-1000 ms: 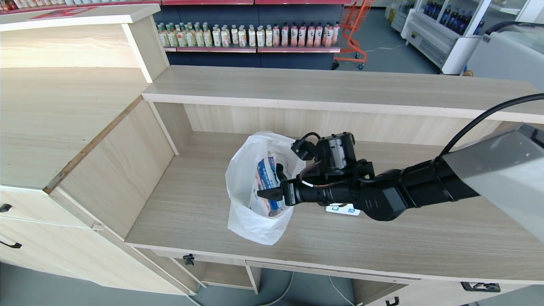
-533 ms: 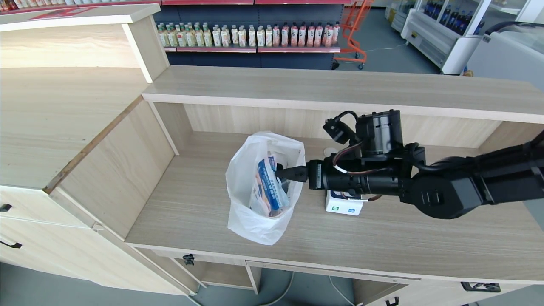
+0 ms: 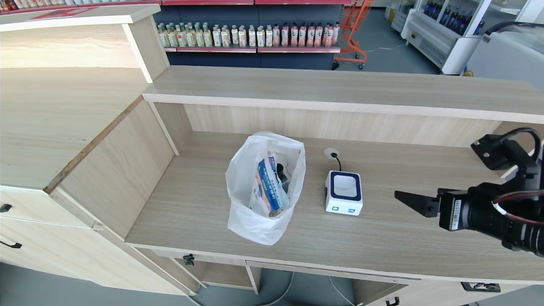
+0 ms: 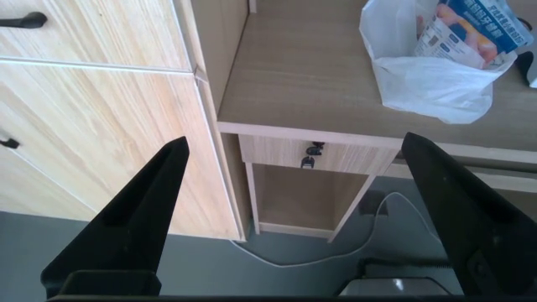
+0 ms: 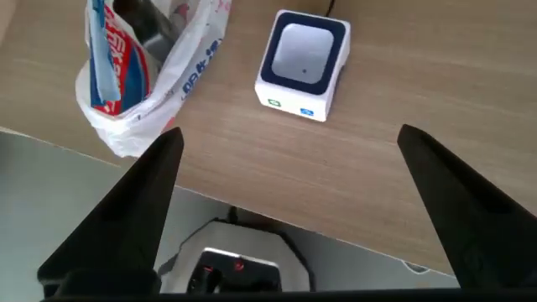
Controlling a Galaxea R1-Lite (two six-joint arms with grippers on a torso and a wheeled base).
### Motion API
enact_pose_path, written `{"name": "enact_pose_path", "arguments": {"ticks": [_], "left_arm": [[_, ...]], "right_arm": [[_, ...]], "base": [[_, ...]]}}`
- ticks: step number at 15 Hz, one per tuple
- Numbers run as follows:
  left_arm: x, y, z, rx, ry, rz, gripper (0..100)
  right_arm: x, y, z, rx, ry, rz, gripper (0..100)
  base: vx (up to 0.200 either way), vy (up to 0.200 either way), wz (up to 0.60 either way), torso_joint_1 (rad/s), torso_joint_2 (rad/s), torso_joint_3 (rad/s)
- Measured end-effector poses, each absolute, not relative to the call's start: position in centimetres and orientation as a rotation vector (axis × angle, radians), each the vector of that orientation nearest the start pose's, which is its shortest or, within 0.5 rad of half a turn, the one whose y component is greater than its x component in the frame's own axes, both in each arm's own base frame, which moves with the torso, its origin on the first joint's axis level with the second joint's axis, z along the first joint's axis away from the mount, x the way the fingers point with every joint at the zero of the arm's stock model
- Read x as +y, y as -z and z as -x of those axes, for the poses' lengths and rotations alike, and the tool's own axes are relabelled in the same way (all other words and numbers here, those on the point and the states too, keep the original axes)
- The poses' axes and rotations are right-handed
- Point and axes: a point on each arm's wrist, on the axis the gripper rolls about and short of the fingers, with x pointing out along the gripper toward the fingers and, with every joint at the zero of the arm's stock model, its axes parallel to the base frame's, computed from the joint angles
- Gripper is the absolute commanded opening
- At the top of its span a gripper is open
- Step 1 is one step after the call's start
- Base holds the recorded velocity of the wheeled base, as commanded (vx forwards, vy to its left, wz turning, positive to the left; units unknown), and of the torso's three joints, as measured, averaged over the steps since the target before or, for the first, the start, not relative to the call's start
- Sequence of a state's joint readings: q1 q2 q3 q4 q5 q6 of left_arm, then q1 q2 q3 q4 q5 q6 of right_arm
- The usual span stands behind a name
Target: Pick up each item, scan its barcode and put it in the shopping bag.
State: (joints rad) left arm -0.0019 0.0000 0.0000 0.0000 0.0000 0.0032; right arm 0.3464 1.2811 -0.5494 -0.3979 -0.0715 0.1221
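Observation:
A white plastic shopping bag (image 3: 255,212) stands open on the wooden counter (image 3: 382,242). Inside it are a blue-and-white packet (image 3: 267,187) and a dark item (image 3: 281,174). The white scanner (image 3: 344,197) with its dark-framed window sits just right of the bag. My right gripper (image 3: 410,199) hovers over the counter to the right of the scanner, open and empty; its own view shows it (image 5: 291,134) above the scanner (image 5: 304,63) and the bag (image 5: 143,84). In front of the counter's front left corner, my left gripper (image 4: 295,147) is open and empty, with the bag (image 4: 428,67) beyond it.
A raised ledge (image 3: 340,91) runs along the back of the counter and a tall side panel (image 3: 123,170) closes its left. The scanner's cable goes into a grommet (image 3: 331,152). Drawers with dark handles (image 4: 21,20) and a keyed drawer (image 4: 315,155) lie under the counter.
My right gripper has pulled out of the bag and swung far to the right, past the scanner, which now shows fully. The bag and its contents stay put.

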Motion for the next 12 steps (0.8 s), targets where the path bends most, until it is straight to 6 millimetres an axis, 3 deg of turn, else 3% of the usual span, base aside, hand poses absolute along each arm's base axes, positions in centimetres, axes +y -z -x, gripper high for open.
{"name": "enact_pose_path", "arguments": {"ticks": [3,6,8,10,11,12], "left_arm": [[0.0,-7.5,2.3,0.0,0.002,-0.003,100],[0.0,-7.5,2.3,0.0,0.002,-0.003,100],[0.0,-7.5,2.3,0.0,0.002,-0.004,100],[0.0,-7.5,2.3,0.0,0.002,-0.003,100],[0.0,-7.5,2.3,0.0,0.002,-0.003,100],[0.0,-7.5,2.3,0.0,0.002,-0.003,100]], "right_arm": [[2.0,-16.0,-8.9,0.291,-0.064,-0.043,100],[-0.1,-12.2,-2.1,0.215,0.051,-0.06,100],[-0.4,-9.6,0.5,0.174,0.118,-0.063,100],[-0.4,-7.9,1.7,0.126,0.152,-0.062,100],[-0.4,-7.8,1.9,0.09,0.158,-0.062,0],[-0.4,-7.6,2.1,0.067,0.161,-0.056,0]], "base": [[0.0,0.0,0.0,0.0,0.0,0.0],[0.0,0.0,0.0,0.0,0.0,0.0],[0.0,0.0,0.0,0.0,0.0,0.0],[0.0,0.0,0.0,0.0,0.0,0.0],[0.0,0.0,0.0,0.0,0.0,0.0],[0.0,0.0,0.0,0.0,0.0,0.0]]}}
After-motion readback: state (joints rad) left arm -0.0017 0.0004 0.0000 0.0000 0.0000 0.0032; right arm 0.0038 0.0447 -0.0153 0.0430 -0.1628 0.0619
